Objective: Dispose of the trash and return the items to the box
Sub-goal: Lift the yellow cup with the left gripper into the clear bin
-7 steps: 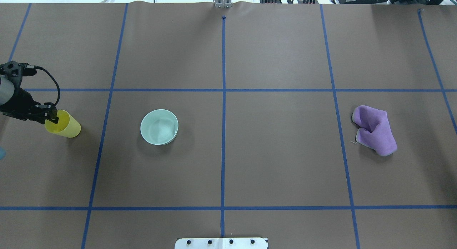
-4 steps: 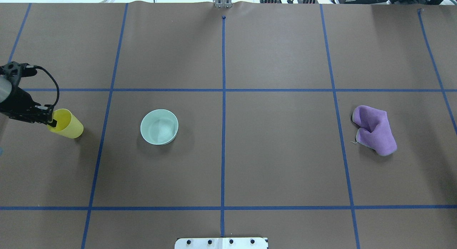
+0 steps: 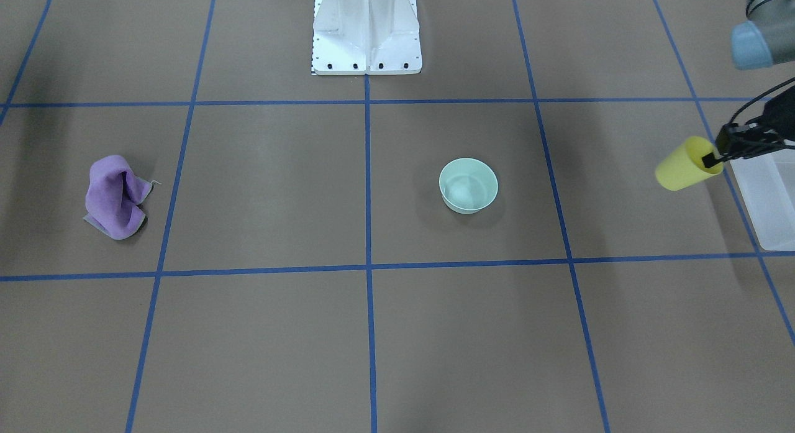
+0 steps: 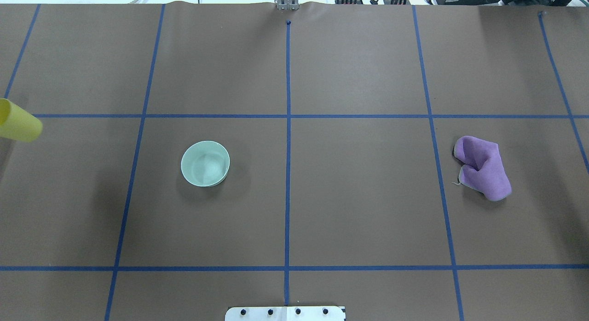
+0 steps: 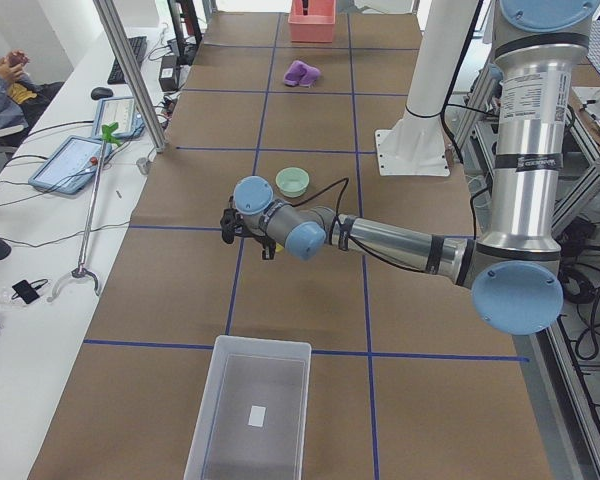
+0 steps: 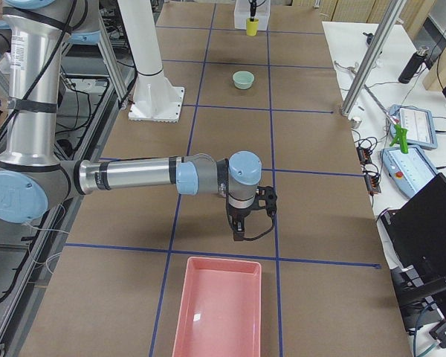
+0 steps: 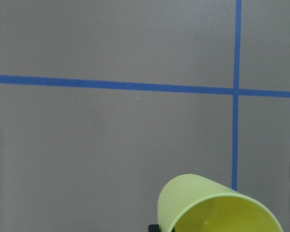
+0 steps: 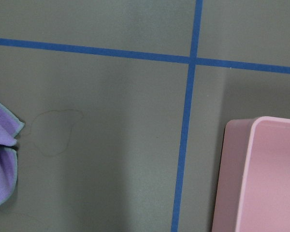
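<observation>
From across the table, the left gripper (image 3: pixel 714 159) is clamped on the rim of a yellow cup (image 3: pixel 682 166), one finger inside the mouth. The cup hangs tilted, its base pointing towards the table's middle, just beside the translucent white box (image 3: pixel 767 200) at the edge of the picture. The mint-green bowl (image 3: pixel 468 185) stands upright on the brown table (image 3: pixel 261 191), well apart from both cup and box. A crumpled purple cloth (image 3: pixel 114 198) lies far off on the other side, and the white robot base (image 3: pixel 366 35) stands at the top.

From overhead, only the cup pokes in at the left edge. The bowl sits in the left half and the cloth in the right.

From the left end, the box lies nearest the camera, the near arm reaches out over the table past it, and the bowl sits beyond the arm.

From the right end, the right gripper (image 6: pixel 238 236) points down over the table near a pink tray (image 6: pixel 218 306). Its fingers stand wide open.

The left wrist view shows the cup's open mouth above blue tape lines (image 7: pixel 111 85).

The right wrist view shows the tray's corner and an edge of the cloth.
</observation>
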You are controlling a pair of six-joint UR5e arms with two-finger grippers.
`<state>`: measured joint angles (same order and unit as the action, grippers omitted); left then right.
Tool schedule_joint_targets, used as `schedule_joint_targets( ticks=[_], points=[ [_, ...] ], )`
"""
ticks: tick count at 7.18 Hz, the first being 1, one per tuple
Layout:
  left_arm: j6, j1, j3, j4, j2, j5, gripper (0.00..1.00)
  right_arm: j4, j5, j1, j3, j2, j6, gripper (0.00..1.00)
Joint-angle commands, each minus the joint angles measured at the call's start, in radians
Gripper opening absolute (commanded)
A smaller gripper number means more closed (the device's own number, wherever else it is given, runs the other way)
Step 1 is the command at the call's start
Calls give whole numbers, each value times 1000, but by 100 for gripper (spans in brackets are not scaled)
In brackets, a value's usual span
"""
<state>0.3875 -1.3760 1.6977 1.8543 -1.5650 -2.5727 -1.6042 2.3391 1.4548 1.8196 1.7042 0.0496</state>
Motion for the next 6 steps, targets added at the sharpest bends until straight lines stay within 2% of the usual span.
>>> schedule_joint_targets(
  ticks=[1, 2, 4, 5, 6],
  points=[
    [-551, -247, -132, -204, -13, 73, 0, 92, 6, -72, 0, -12, 146, 100],
    [-685, -297, -198, -251, -65, 157, 0, 162, 5, -115, 0, -12, 232, 100],
    [-839, -350, -401, -234, -118, 164, 0, 234, 3, -171, 0, -14, 318, 100],
    [-866, -356, -477, -202, -118, 166, 0, 257, 3, -181, 3, -15, 352, 100],
    [-869, -368, -603, -93, -116, 167, 0, 274, 5, -192, 7, -17, 395, 100]
  ],
)
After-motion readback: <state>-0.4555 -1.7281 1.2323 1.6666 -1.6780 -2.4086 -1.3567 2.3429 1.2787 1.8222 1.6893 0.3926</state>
